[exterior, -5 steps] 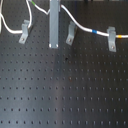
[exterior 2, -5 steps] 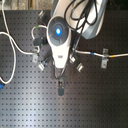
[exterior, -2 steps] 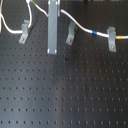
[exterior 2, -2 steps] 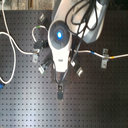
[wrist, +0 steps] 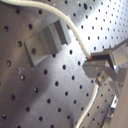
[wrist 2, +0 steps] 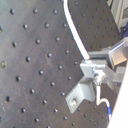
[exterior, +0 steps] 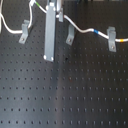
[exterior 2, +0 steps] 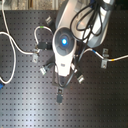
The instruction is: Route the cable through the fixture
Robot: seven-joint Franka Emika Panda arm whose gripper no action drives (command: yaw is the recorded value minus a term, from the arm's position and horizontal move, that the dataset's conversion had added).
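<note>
The white cable (exterior: 80, 29) runs along the back of the black perforated board, with its short blue band (exterior: 97, 33) between the middle clip (exterior: 70, 35) and the right clip (exterior: 112, 40). A third clip (exterior: 24, 31) stands at the first exterior view's left. My gripper (exterior: 48, 56) hangs as a long grey bar between the left and middle clips. In both wrist views the fingertips (wrist: 95, 64) are shut on the cable (wrist: 75, 35), right next to a metal clip (wrist: 47, 42). The cable (wrist 2: 75, 32) passes beside a clip (wrist 2: 82, 95) in the second wrist view.
In the second exterior view the arm (exterior 2: 63, 42) with its blue light covers the board's middle. Several small clips (exterior 2: 105, 63) stand around it. The cable loops widely (exterior 2: 15, 45) at the second exterior view's left. The board (exterior: 65, 95) in front of the clips has only holes.
The arm has shifted slightly toward the second exterior view's bottom, still holding the cable. The clips have not moved.
</note>
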